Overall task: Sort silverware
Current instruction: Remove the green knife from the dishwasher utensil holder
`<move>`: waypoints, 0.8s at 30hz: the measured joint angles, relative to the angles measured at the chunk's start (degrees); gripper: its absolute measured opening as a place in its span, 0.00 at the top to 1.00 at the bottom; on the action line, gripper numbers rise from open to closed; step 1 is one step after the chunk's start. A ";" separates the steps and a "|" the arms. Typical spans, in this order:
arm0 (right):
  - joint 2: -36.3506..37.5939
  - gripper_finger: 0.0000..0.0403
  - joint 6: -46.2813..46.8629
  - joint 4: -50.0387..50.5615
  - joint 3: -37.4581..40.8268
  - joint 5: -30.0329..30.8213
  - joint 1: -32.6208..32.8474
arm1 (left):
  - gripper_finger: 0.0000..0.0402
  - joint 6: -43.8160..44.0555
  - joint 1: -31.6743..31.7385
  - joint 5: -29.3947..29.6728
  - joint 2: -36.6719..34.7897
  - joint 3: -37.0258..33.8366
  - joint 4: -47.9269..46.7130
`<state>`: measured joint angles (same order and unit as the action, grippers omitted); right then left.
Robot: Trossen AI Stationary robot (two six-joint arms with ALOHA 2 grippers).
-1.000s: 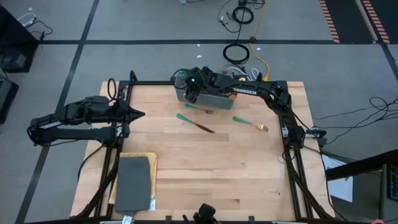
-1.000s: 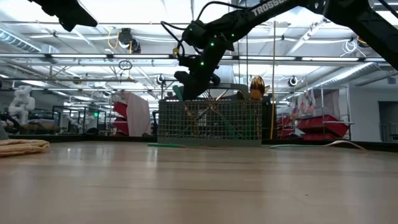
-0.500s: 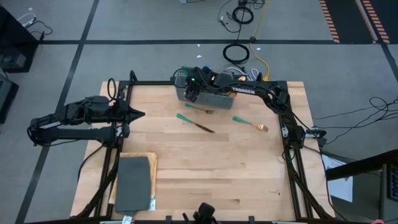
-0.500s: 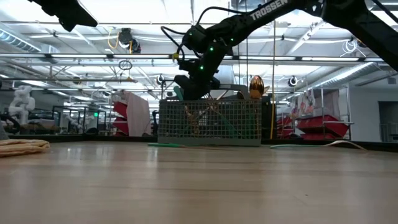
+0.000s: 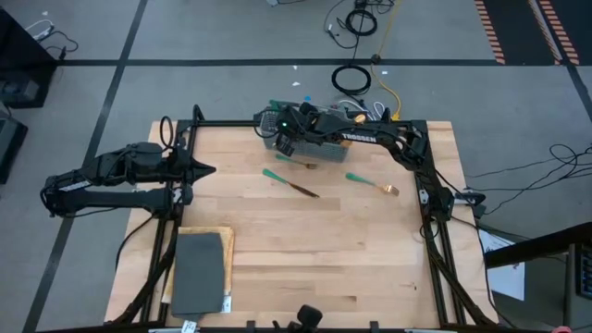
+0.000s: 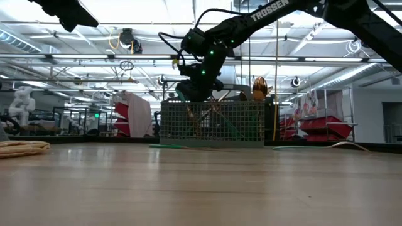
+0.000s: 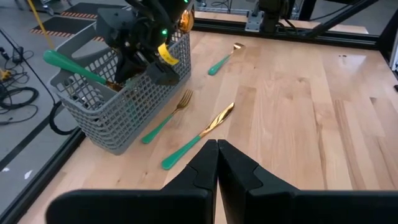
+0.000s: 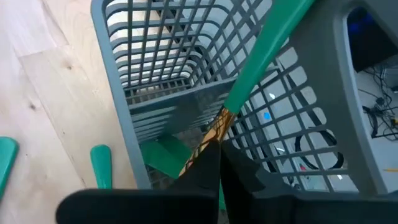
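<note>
Silverware piece [image 8: 261,59], teal-handled, is clamped in our right gripper [image 8: 219,163] over the grey caddy [image 5: 314,148], while our left gripper [image 7: 217,155] waits well apart, fingers together.

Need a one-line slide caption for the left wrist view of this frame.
Right gripper shut on a teal-handled utensil over the grey mesh caddy; a fork, knife and spoon lie on the table.

Right gripper [image 6: 200,88] over grey mesh caddy [image 6: 212,122], gold spoon head [image 6: 259,88] above rim, wooden table [image 6: 201,188]
</note>
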<state>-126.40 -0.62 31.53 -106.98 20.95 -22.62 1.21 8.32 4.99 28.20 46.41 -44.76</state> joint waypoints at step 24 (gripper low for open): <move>0.16 0.64 -22.21 -4.05 -12.40 5.87 5.10 | 0.96 0.97 0.01 0.00 0.01 0.00 -2.33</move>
<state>-126.23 -22.82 27.49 -119.38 26.83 -17.52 2.18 8.33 4.99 28.21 46.41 -47.09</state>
